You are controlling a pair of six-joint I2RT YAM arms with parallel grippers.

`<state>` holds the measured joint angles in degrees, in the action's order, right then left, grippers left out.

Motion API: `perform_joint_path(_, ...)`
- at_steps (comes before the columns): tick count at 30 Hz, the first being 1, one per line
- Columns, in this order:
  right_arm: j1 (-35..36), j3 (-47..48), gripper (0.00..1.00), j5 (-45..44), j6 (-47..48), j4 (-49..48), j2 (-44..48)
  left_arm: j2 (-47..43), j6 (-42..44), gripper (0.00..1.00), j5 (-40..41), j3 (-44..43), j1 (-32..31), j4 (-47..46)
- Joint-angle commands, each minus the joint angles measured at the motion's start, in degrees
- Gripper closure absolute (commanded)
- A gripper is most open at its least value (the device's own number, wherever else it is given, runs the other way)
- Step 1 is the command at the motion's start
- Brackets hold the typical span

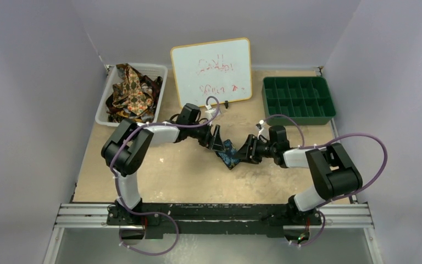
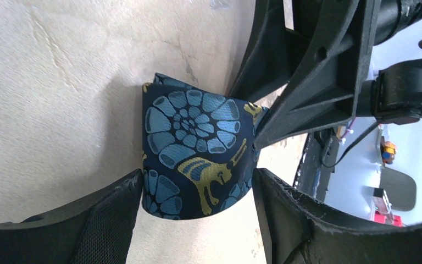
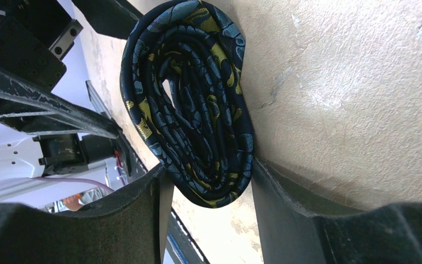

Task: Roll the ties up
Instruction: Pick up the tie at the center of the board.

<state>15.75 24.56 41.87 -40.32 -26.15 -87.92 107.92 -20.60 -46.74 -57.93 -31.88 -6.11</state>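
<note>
The navy tie (image 1: 231, 154), with blue flowers and gold figures, is wound into a roll at the middle of the table. My left gripper (image 1: 218, 144) reaches it from the left and my right gripper (image 1: 245, 151) from the right. In the left wrist view the roll's printed face (image 2: 198, 148) sits between the left gripper's (image 2: 198, 179) two fingers, touching both. In the right wrist view the roll's spiral end (image 3: 192, 104) is held between the right gripper's (image 3: 209, 170) fingers. Other ties (image 1: 132, 91), brown, gold and red, lie heaped in a bin.
The white bin (image 1: 103, 104) stands at the back left. A whiteboard (image 1: 211, 71) with red writing leans at the back centre. A green compartment tray (image 1: 298, 99) sits at the back right. Grey walls close in both sides.
</note>
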Motion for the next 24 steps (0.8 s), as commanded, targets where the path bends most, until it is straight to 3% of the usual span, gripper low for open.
perform_joint_path(1, 0.2, -1.3, 0.45, -0.1, -0.2, -1.3, -0.6, 0.3, -2.3, 0.3, -5.8, 1.2, 0.3, -5.4)
perform_joint_path(24, 0.7, -2.9, 0.53, 0.7, -0.8, -4.6, -3.3, 5.7, -15.6, 0.38, -11.7, 6.3, 0.0, -19.6)
